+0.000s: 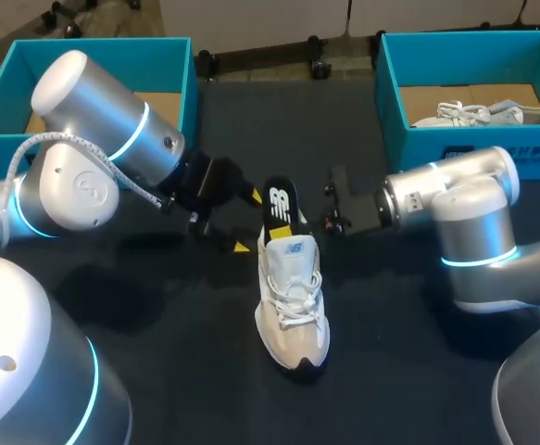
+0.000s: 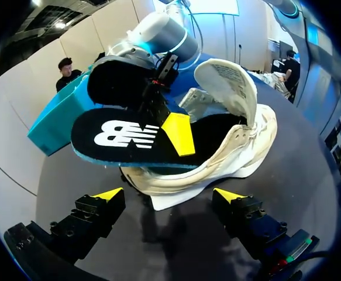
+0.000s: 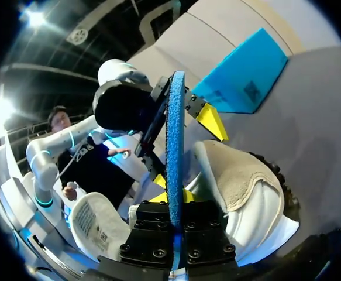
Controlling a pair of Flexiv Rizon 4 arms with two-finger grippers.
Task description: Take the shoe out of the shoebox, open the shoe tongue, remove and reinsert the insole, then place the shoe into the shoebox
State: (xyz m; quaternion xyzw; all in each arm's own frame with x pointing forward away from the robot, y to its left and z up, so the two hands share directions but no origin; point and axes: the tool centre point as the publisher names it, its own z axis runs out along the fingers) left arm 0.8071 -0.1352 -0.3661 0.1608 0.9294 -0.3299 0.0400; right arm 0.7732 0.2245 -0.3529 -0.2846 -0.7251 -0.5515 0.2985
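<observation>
A white and beige shoe (image 1: 293,297) lies on the dark table with its heel toward the robot's far side and its tongue (image 2: 228,85) folded open. The black insole (image 1: 280,209) with a white logo sticks out of the heel end, half lifted. My right gripper (image 1: 297,221) is shut on the insole's edge; in the right wrist view the insole (image 3: 175,146) runs edge-on between the right gripper (image 3: 175,196). My left gripper (image 1: 244,222) stands open just left of the heel. In the left wrist view the left gripper (image 2: 169,196) is apart from the shoe (image 2: 228,158) and the insole (image 2: 123,137).
A teal shoebox (image 1: 182,74) stands at the back left, partly behind my left arm. A second teal shoebox (image 1: 455,144) at the back right holds another white shoe (image 1: 492,113). Dark table surface lies in front of the shoe's toe.
</observation>
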